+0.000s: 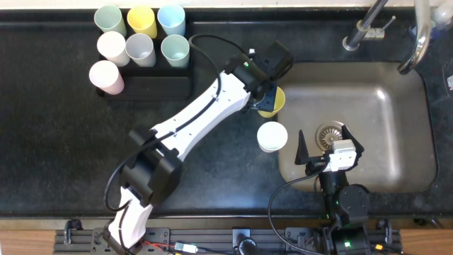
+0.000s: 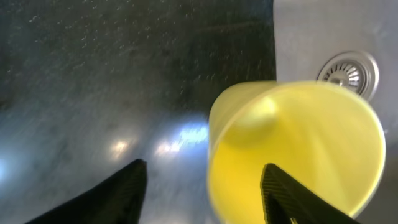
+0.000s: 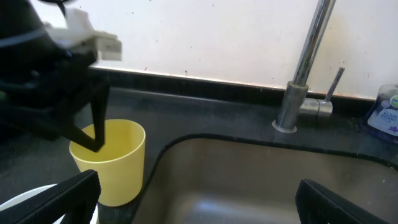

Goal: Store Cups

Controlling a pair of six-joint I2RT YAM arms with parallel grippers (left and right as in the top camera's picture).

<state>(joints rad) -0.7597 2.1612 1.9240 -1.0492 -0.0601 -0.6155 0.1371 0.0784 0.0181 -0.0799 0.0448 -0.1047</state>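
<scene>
Your left claw (image 2: 204,167) stands wide: 1 finger (image 2: 283,196) is inside the yellow plastic cup (image 2: 298,137), the other outside its wall, not touching. That cup stands upright on the black speckled counter (image 1: 212,184) at the steel sink's (image 1: 382,127) left rim. A white plastic cup (image 1: 272,136) sits just beside it, nearer the arm bases. Your right claw (image 3: 199,214) hangs wide over the sink, holding nothing. 7 pastel cups (image 1: 140,49) stand on the black tray (image 1: 163,88), close together.

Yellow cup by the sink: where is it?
Top view: yellow cup stands at the left rim of the sink, above the white cup, one left-arm jaw inside it.
</scene>
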